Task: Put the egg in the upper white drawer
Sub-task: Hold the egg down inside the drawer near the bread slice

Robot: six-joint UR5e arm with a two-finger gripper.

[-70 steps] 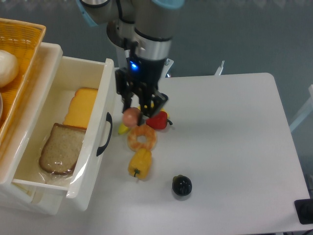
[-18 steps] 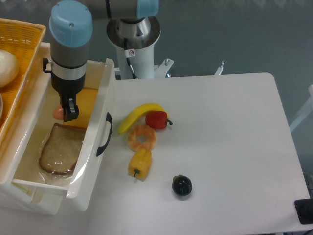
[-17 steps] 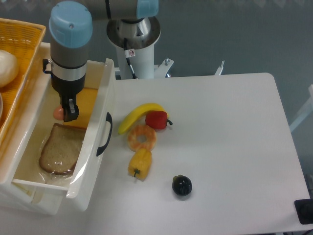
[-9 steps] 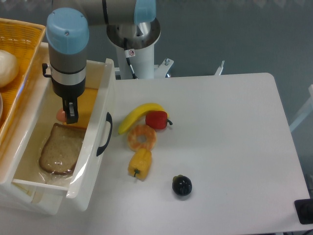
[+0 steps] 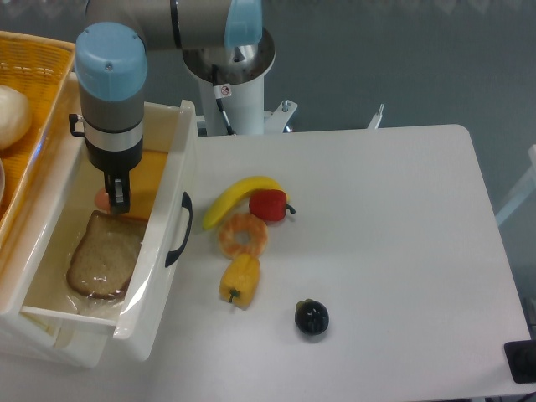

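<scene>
Gripper (image 5: 118,194) sits inside the upper white drawer (image 5: 177,159), fingers pointing down; can't tell from this angle if it's gripping or let go, finger gap hidden. Egg (image 5: 102,199) shows as a pink-brown bit just left of the fingertip, touching or v. close, low in the drawer, between the bread slice (image 5: 103,255) and the orange cheese slab (image 5: 144,180). Can't tell if egg rests on the drawer floor.

Drawer is pulled open, black handle (image 5: 179,229) on its front panel. Yellow basket (image 5: 38,63) at left w/ white ball (image 5: 12,114) inside.

On table (image 5: 394,243), right of the drawer: banana (image 5: 239,197), red pepper (image 5: 269,204), donut-like ring (image 5: 244,236), yellow pepper (image 5: 239,280), dark round item (image 5: 311,317) further out.

Small red/white sticker (image 5: 224,90) on robot base, text too small to read.
</scene>
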